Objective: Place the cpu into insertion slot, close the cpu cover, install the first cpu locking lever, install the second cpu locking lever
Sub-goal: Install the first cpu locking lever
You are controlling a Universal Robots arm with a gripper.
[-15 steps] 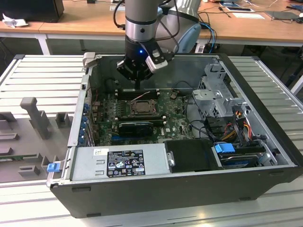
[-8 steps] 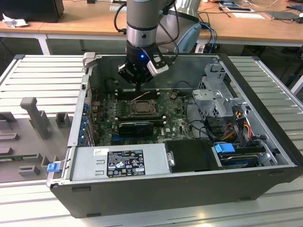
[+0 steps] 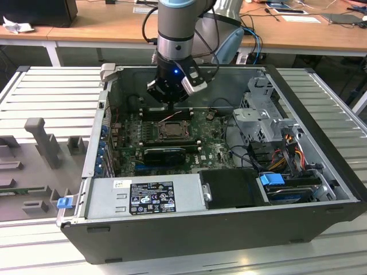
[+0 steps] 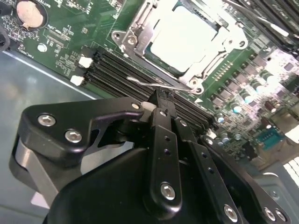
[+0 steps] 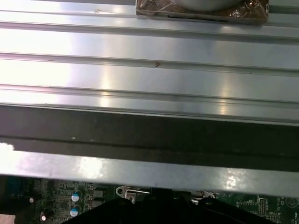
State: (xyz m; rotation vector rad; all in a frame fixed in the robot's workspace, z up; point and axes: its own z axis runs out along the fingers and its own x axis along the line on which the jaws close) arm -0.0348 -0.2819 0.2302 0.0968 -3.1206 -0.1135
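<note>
1. In the exterior view the gripper (image 3: 167, 98) hangs in the upper middle of the frame, inside the open computer case (image 3: 321, 226), just above the far edge of the insertion slot (image 3: 171, 130). It sits low, likely because the socket hardware is only reachable from directly above.
2. In the second wrist view the cpu (image 4: 184, 39) lies flat in the socket at upper centre, its pale metal face showing through the window of the cpu cover (image 4: 135, 35). The cover looks folded down over it, so seating and covering appear done.
3. A thin wire locking lever (image 4: 159, 86) runs along the socket's near edge at mid-frame. The gripper fingertips (image 4: 161, 103) sit drawn together right at it, seemingly pinching or pressing it; whether they truly clamp the wire I cannot tell.
4. Black memory slots (image 4: 117, 70) lie between fingers and socket.
</note>
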